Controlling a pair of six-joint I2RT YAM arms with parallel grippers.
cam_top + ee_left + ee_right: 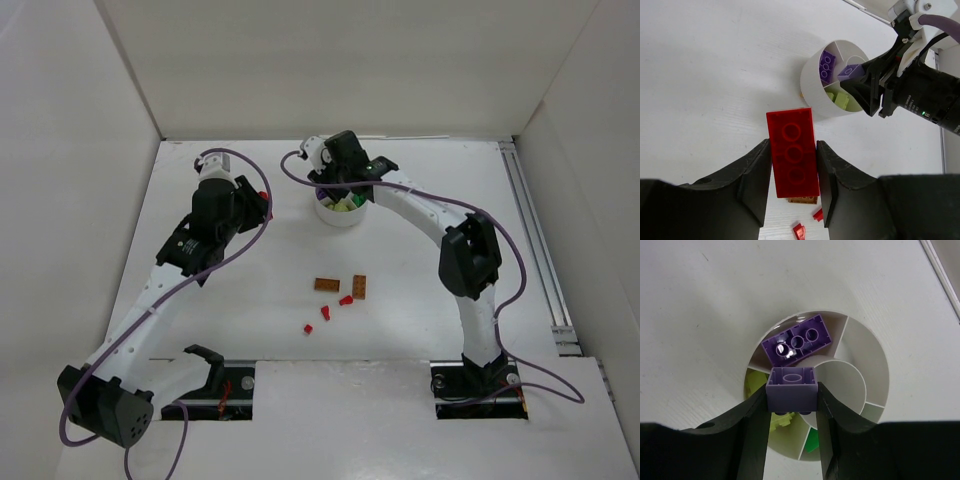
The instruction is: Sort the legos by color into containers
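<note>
Purple lego (pixel 791 384) is clamped in your right tool (pixel 791 396) over the dish (pixel 876 371), red lego (pixel 791 145) in your left tool (pixel 793 167); release early and purple lands among lime legos (pixel 755 385).

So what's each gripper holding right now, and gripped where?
Left gripper pinches a red brick across its long sides. Right gripper pinches a small purple brick by two opposite side walls, over the white dish.

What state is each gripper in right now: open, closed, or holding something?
Left gripper: closed on a red lego.
Right gripper: closed on a purple lego.
</note>
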